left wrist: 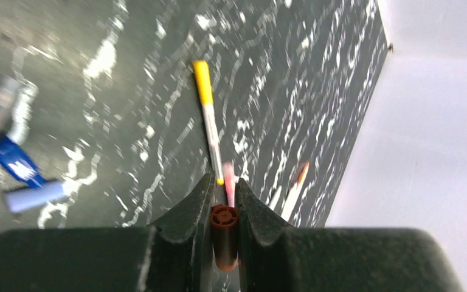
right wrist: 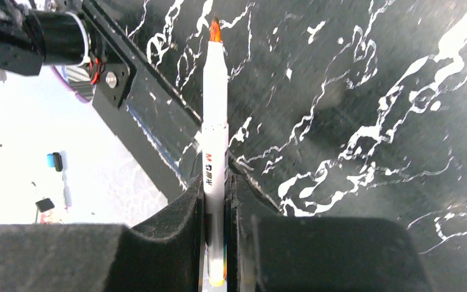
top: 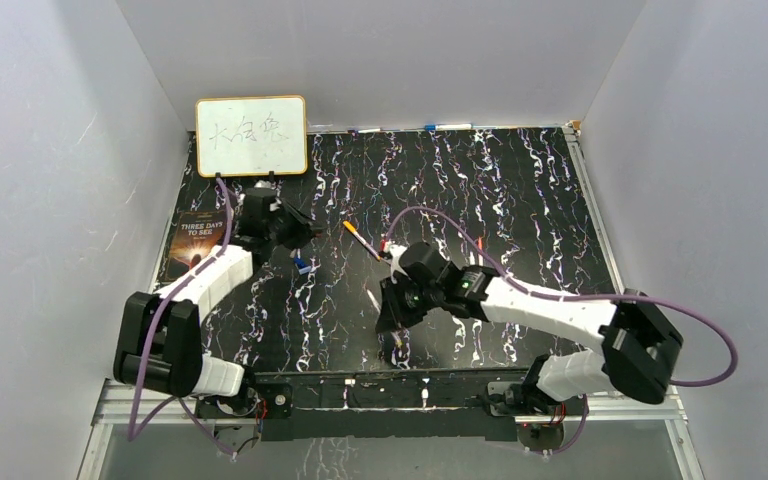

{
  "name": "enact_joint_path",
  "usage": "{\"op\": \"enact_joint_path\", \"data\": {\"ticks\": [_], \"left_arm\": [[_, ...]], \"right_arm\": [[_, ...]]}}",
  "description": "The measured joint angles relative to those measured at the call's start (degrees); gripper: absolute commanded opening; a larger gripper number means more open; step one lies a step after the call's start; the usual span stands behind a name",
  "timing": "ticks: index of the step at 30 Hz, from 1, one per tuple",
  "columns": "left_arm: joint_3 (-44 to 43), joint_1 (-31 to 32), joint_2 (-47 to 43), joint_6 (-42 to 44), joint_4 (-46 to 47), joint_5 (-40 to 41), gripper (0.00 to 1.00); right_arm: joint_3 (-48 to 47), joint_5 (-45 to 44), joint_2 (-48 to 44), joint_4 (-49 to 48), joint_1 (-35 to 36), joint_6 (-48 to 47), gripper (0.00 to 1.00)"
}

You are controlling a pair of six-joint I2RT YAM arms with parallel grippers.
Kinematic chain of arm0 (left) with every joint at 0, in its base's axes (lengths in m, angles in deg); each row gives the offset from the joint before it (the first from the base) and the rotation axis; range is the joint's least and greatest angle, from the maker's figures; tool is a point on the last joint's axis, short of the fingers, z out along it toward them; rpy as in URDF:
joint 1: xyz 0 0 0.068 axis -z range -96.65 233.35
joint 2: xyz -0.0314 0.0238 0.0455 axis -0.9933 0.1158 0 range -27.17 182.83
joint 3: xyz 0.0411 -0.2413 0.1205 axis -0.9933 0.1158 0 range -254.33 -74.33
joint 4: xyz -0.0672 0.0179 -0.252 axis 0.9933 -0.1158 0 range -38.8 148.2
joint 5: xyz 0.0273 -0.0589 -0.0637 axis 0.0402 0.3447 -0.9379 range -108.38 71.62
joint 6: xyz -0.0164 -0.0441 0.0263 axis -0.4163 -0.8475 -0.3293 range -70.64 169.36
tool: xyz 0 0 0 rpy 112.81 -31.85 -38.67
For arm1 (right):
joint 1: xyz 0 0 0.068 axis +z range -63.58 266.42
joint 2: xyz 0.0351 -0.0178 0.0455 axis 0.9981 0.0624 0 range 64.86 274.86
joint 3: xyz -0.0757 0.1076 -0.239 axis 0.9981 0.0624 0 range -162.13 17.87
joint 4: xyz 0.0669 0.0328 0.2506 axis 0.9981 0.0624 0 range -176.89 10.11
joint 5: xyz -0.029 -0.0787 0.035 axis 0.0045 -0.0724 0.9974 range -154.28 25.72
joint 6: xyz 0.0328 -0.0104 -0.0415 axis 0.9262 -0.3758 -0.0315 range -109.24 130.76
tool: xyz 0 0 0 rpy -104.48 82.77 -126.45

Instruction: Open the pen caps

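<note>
Top view: even, diffuse light from above the table (top: 520, 200), white walls (top: 50, 200) bright, only soft shadows on the tabletop, sharp all over. Left wrist view: dimmer, motion blur across the table surface, red cap (left wrist: 224, 216) fairly sharp. Right wrist view: pen (right wrist: 215, 121) crisp, area beyond the table edge blown out white.

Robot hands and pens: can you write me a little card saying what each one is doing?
left hand: shut on a red cap
right hand: shut on a white pen, tip bare
table: loose pen lying flat, yellow cap on it
</note>
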Motion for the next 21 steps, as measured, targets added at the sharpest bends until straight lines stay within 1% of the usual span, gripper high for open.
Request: {"op": "enact_joint_path", "data": {"ticks": [3, 5, 8, 10, 11, 13, 16, 18, 21], "left_arm": [[-0.6, -5.1, 2.2, 0.0, 0.5, -1.4, 0.01], [-2.3, -5.9, 3.8, 1.2, -1.1, -1.8, 0.01], [-7.5, -6.0, 6.2, 6.2, -6.3, -2.4, 0.02], [-11.1, -5.9, 7.3, 10.3, -10.0, -2.5, 0.02], [-12.1, -5.9, 7.4, 12.1, -11.8, -2.4, 0.02], [-12.9, -5.9, 7.4, 15.9, -15.6, -1.8, 0.03], [-12.9, -5.9, 7.8, 20.1, -21.3, 0.3, 0.04], [-12.9, -5.9, 8.8, 22.3, -24.1, 1.7, 0.04], [-12.9, -5.9, 12.0, 24.6, -26.1, 3.4, 0.04]], "right_arm": [[3.0, -0.6, -3.8, 0.2, 1.3, 1.8, 0.0], [3.3, -2.5, -5.2, 1.6, 1.3, 2.1, 0.0], [1.1, -7.8, -4.8, 5.8, -0.5, 0.8, 0.0], [-1.5, -10.8, -2.7, 8.0, -3.8, -1.0, 0.0], [-3.1, -12.4, -1.0, 8.7, -7.1, -2.1, 0.0], [-5.1, -15.2, 2.1, 8.9, -13.6, -4.5, 0.0], [-6.6, -21.0, 6.3, 9.5, -21.2, -7.1, 0.0], [-7.1, -24.5, 9.0, 10.1, -23.7, -8.5, 0.0], [-7.3, -28.3, 12.6, 10.7, -25.0, -10.5, 0.0]]}}
